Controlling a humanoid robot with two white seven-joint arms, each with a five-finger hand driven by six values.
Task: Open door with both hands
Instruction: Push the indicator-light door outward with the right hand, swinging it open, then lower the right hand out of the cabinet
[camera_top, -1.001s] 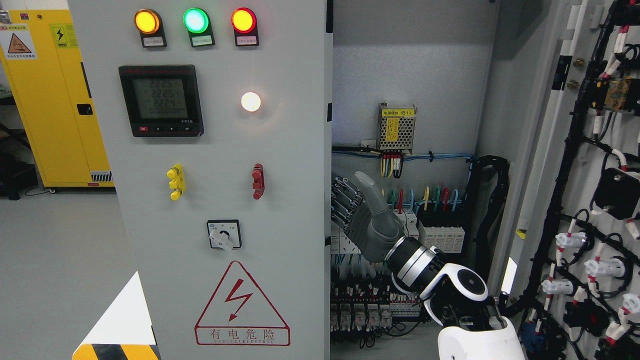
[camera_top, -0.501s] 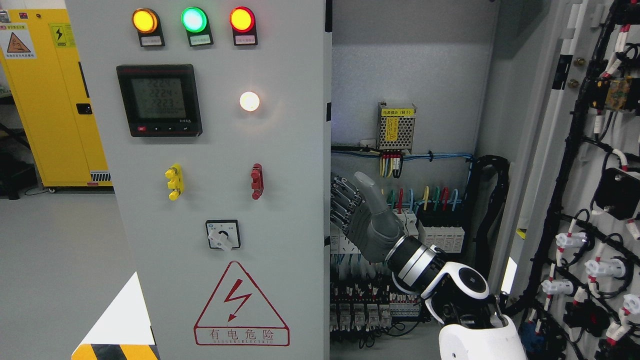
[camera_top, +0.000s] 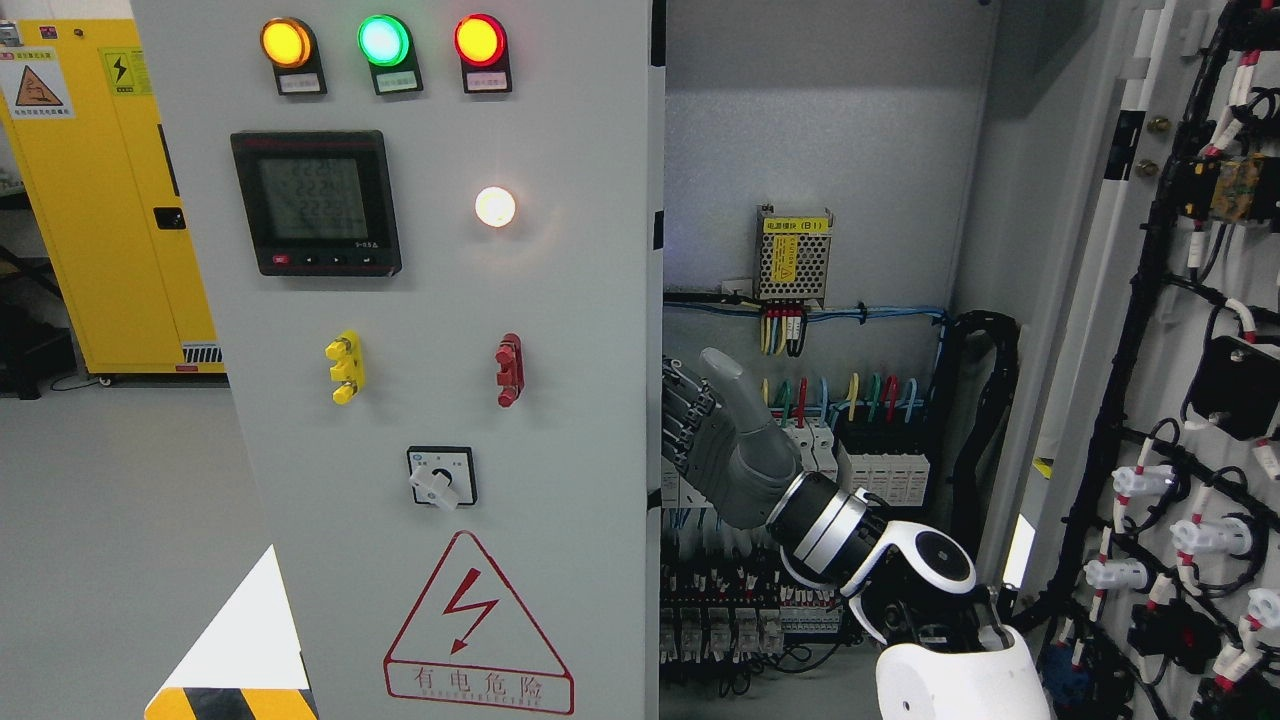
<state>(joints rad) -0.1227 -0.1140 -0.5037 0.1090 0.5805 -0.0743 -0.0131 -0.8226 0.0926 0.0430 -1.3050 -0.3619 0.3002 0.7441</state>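
Observation:
The grey left door (camera_top: 560, 300) of the electrical cabinet carries three lamps, a meter and a rotary switch, and covers the picture's left half. My right hand (camera_top: 700, 430) reaches up from the lower right to that door's right edge (camera_top: 655, 420). Its fingers (camera_top: 685, 415) stretch flat toward the edge, with the tips hidden behind it. The thumb (camera_top: 735, 395) points up and touches nothing. The right door (camera_top: 1180, 380) stands swung wide open at the far right, its wired inner face showing. My left arm is out of view.
Inside the cabinet are a power supply (camera_top: 793, 255), coloured wires and rows of breakers (camera_top: 880, 465) just behind my hand. A black cable bundle (camera_top: 985, 420) hangs at the cabinet's right wall. A yellow cabinet (camera_top: 90, 200) stands on the floor at far left.
The left door's panel has shifted a little left and down in the picture. My right hand has edged slightly left, staying at the door's edge.

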